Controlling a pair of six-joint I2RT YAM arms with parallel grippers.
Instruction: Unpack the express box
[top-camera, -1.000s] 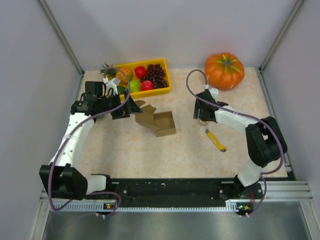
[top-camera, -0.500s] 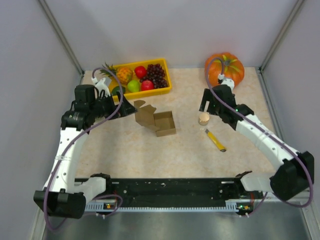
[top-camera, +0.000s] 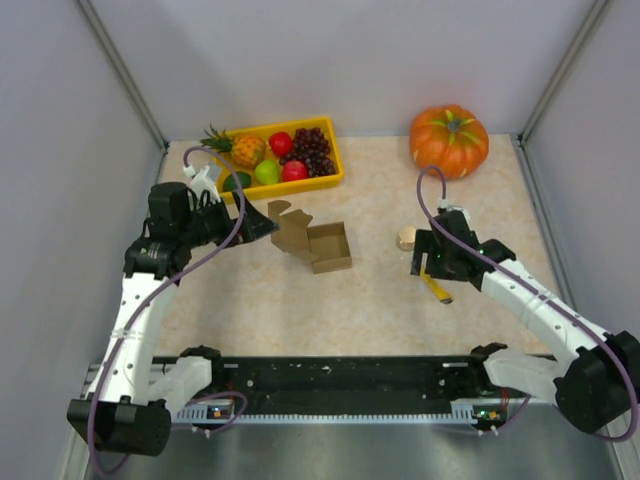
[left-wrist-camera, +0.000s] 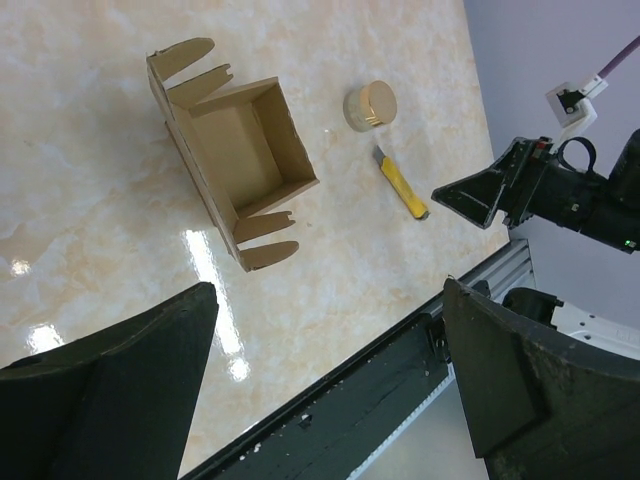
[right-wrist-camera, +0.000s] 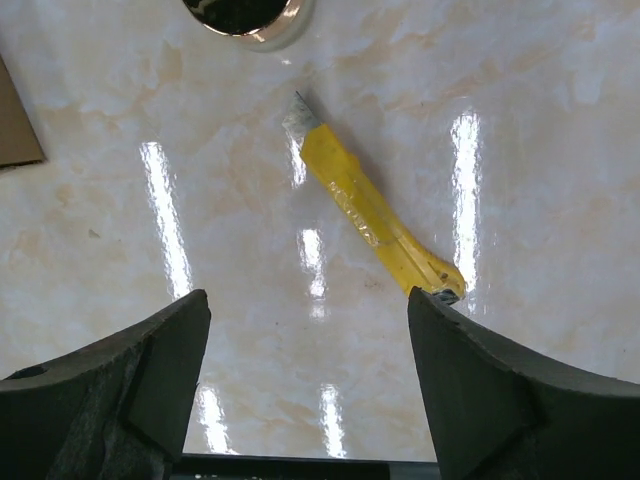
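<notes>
The express box (top-camera: 318, 244) is a small brown cardboard box lying open mid-table, its flap lid folded back to the left; in the left wrist view (left-wrist-camera: 232, 160) its inside looks empty. A small round tan jar with a gold top (top-camera: 406, 238) stands to its right, also in the left wrist view (left-wrist-camera: 370, 105) and at the top edge of the right wrist view (right-wrist-camera: 245, 15). My left gripper (top-camera: 262, 224) is open and empty, just left of the box. My right gripper (top-camera: 425, 268) is open and empty, over a yellow utility knife (right-wrist-camera: 368, 214).
A yellow fruit tray (top-camera: 285, 157) with grapes, apples and a pineapple stands at the back left. An orange pumpkin (top-camera: 449, 141) sits at the back right. The knife (top-camera: 436, 288) lies right of centre. The black base rail (top-camera: 340, 380) runs along the near edge.
My right gripper moved toward the near side over the knife. My left arm pulled slightly left.
</notes>
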